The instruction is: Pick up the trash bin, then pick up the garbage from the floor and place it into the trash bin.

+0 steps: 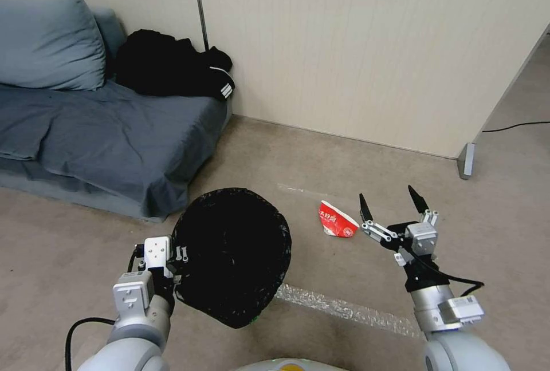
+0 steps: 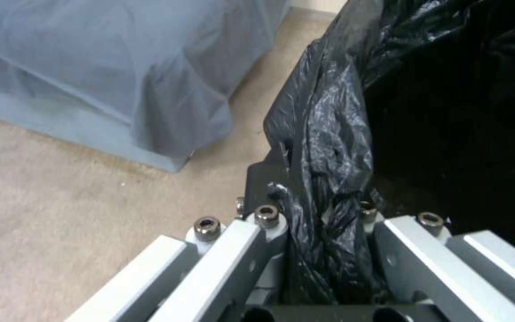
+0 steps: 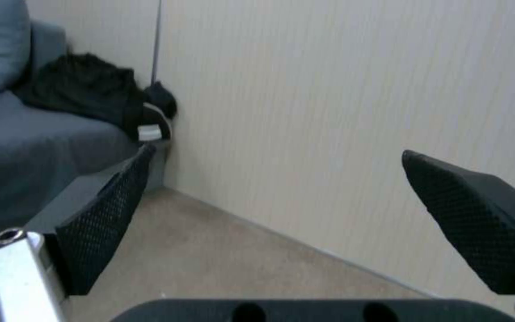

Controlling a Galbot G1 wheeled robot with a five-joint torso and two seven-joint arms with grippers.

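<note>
The trash bin [image 1: 232, 253], covered by its glossy black bag, hangs above the carpet at lower centre. My left gripper [image 1: 179, 271] is shut on its rim at the bin's left side. In the left wrist view the bag's folded edge [image 2: 323, 147] is pinched between the metal fingers [image 2: 257, 232]. A crushed red-and-white paper cup [image 1: 337, 219], the garbage, lies on the floor just right of the bin. My right gripper [image 1: 389, 202] stands open a little to the right of the cup, its black fingertips [image 3: 105, 214] wide apart and pointing toward the wall.
A grey-blue sofa [image 1: 97, 142] with a cushion and a black garment [image 1: 172, 64] fills the left side. A beige panel wall [image 1: 372, 50] runs behind. A clear plastic strip [image 1: 349, 308] lies on the carpet near me. A cable [image 1: 515, 126] trails at far right.
</note>
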